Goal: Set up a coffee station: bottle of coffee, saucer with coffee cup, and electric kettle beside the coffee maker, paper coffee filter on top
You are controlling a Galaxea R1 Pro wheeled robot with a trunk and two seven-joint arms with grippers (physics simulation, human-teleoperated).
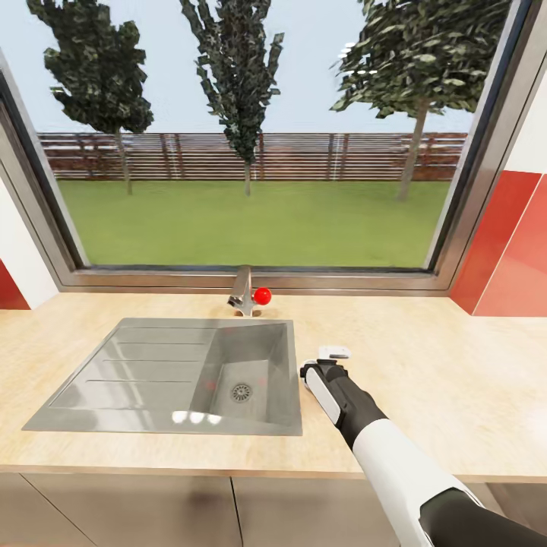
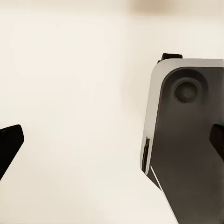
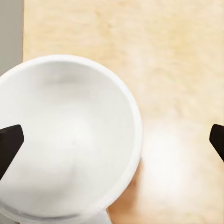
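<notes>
The kitchen countertop [image 1: 425, 380] is light wood with an inset steel sink [image 1: 137, 365]. My right arm reaches down just to the right of the sink. Its right gripper [image 1: 325, 363] hangs over a small white thing [image 1: 335, 352] lying on the wood. In the right wrist view this is a round white dish with a raised rim [image 3: 65, 140], close below the right gripper [image 3: 112, 144]. I cannot tell whether it is the saucer or the coffee cup. The black fingertips [image 3: 9, 144] stand wide apart and hold nothing. My left gripper [image 2: 112, 144] is open over a pale surface.
A steel tap [image 1: 241, 292] with a red knob [image 1: 262, 295] stands behind the sink, under a wide window [image 1: 251, 152]. Red wall tiles [image 1: 509, 243] rise at the right end. A grey and black part of the robot [image 2: 186, 149] is seen in the left wrist view.
</notes>
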